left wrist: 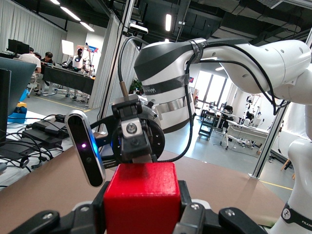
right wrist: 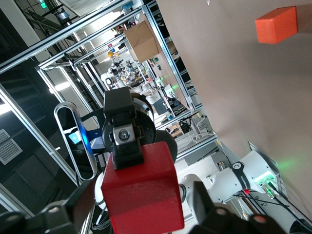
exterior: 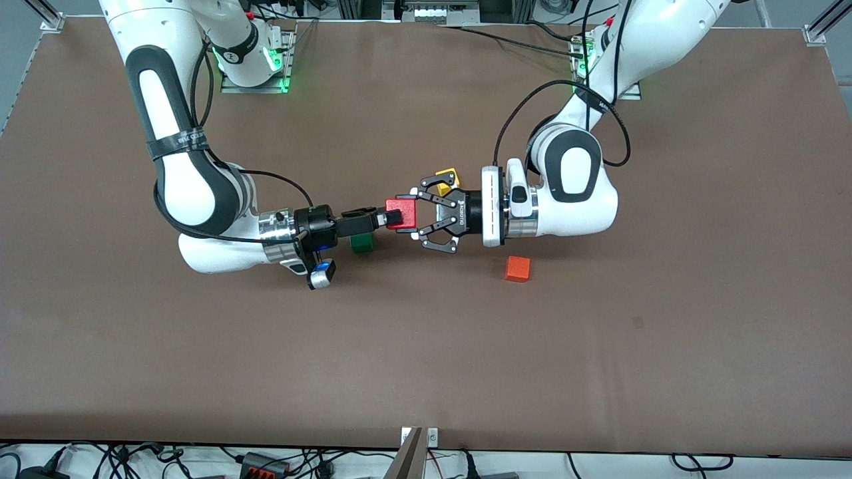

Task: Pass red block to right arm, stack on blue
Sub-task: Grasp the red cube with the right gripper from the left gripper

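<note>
Mid-frame in the front view, above the tabletop [exterior: 200, 372]: left hand [exterior: 416, 216] clamps the red block [exterior: 402, 213]. Right hand [exterior: 393, 218] fingers straddle it, not yet visibly tight. Risk: left lets go early and the block drops w/o a firm right grip. Blue block not visible.

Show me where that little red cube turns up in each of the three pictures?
Front view: the red block hangs mid-table between the two arms, clamped by the left pincer, the right pincer closing on it.
Left wrist view: the cube fills the bottom centre.
Right wrist view: it fills the lower middle.
Shared landmark: the brown table, seen in all three.
</note>
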Robot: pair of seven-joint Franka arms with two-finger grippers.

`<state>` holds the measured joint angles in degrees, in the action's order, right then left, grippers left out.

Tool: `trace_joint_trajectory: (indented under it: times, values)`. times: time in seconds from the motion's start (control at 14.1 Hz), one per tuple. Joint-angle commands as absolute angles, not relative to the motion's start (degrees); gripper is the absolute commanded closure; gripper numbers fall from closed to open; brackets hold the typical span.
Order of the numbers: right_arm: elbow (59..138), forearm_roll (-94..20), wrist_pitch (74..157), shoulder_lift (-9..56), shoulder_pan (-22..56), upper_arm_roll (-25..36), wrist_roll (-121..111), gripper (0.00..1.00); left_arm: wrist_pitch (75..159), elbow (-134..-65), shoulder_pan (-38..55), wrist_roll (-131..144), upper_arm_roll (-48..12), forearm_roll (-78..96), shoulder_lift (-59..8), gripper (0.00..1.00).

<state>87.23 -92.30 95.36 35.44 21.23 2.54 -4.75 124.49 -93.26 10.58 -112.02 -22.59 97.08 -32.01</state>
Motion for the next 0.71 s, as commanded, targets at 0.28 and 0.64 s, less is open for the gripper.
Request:
trace_joint_trajectory:
  times: [0.28, 0.64]
  values:
    - [88.42, -91.58, 95.19, 33.92, 21.27, 2.46, -5.45, 1.00, 126.21, -93.08, 10.99, -114.79, -22.85, 99.67, -31.73, 0.99]
    - [88.24, -91.67, 95.19, 33.93, 21.27, 2.37, -5.36, 1.00, 126.04, -93.25, 10.81, -115.05, -22.76, 99.49, -31.64, 0.00]
